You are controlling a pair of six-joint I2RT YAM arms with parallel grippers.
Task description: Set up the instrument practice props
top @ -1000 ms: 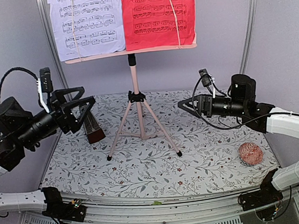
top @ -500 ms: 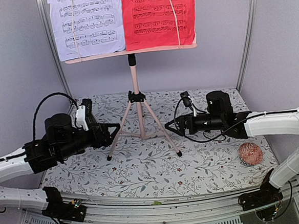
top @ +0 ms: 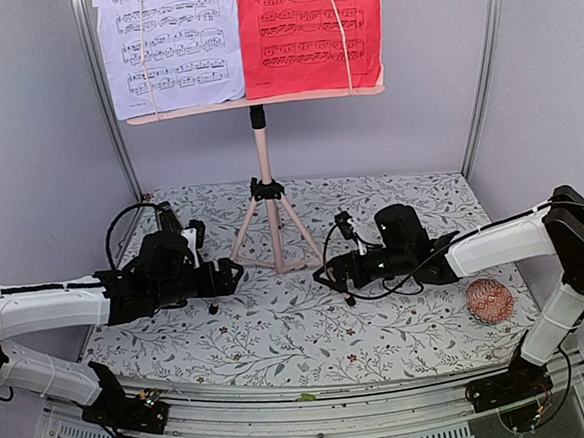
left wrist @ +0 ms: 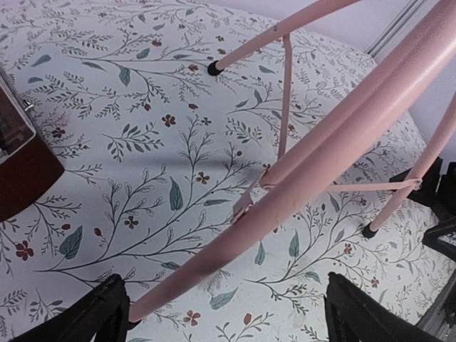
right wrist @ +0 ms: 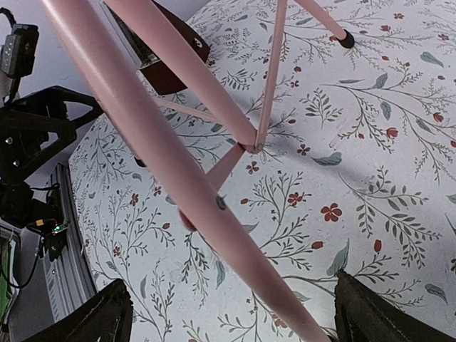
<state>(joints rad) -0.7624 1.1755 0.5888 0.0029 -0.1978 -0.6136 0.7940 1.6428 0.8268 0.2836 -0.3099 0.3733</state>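
Straddling the stand point(top: 260, 151) legs
The left tool point(top: 234, 275) and right tool point(top: 324, 277) are gaping wide around one leg each, gripping nothing.

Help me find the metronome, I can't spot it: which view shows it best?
The right wrist view: the dark brown metronome stands behind a pink stand leg that crosses it, cut off by the top edge. The left wrist view catches only a corner at its left edge. In the top view the left arm hides it.
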